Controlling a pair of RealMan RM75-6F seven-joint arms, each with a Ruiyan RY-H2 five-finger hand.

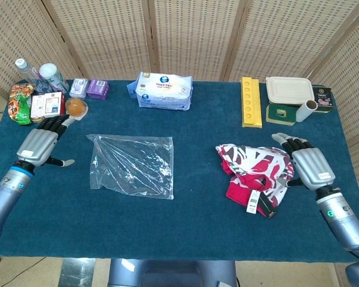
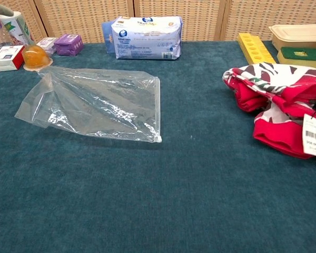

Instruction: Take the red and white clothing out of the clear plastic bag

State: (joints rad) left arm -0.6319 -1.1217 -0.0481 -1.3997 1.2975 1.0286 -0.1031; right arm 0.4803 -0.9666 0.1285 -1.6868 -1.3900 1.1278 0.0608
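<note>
The clear plastic bag (image 1: 131,164) lies flat and empty on the blue table, left of centre; the chest view shows the bag (image 2: 95,103) crumpled at its left end. The red and white clothing (image 1: 254,173) sits in a heap on the table at the right, fully outside the bag, with a price tag hanging at its front; it also shows at the right edge of the chest view as a bundle (image 2: 284,103). My left hand (image 1: 40,143) hovers left of the bag, fingers spread, holding nothing. My right hand (image 1: 311,167) is just right of the clothing, fingers apart, holding nothing.
A pack of wipes (image 1: 164,91) lies at the back centre. A yellow tray (image 1: 251,101) and a lidded container (image 1: 289,91) stand at the back right. Bottles, snack packs (image 1: 36,104), an orange cup (image 1: 76,107) and purple boxes (image 1: 88,88) crowd the back left corner.
</note>
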